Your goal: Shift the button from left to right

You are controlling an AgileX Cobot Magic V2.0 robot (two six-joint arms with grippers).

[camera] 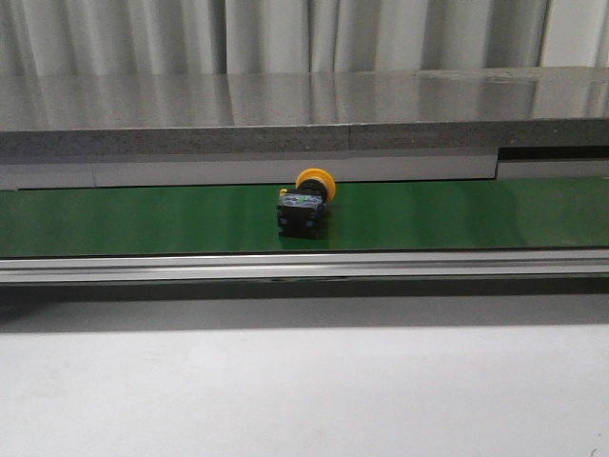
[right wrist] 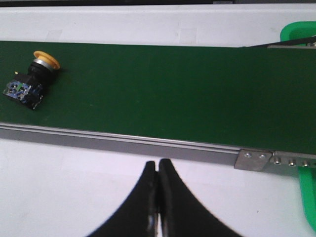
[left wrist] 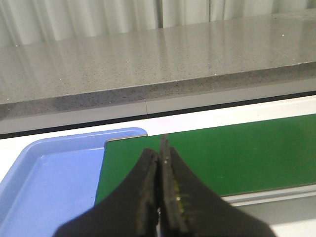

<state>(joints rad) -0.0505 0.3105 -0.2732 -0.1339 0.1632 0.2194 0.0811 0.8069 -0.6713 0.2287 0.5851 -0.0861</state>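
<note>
Markings on the button (camera: pixel 303 205) are too small to read, and neither arm appears in the front view — each pincer shows only in its own wrist camera. The button lies on its side near the middle of the green belt (camera: pixel 457 214), long axis running front to back, yellow cap pointing away toward the grey stone ledge (camera: pixel 285 119). Left pincer (left wrist: pixel 161 165) and right pincer (right wrist: pixel 158 170) are both fully closed and hold nothing — a blue tray (left wrist: pixel 49 182) sits beside the belt's left end.

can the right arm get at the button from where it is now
Probably yes. In the right wrist view the button lies on its side on the green belt, with nothing between it and the right gripper. Its jaws are shut, so they must open first.
</note>
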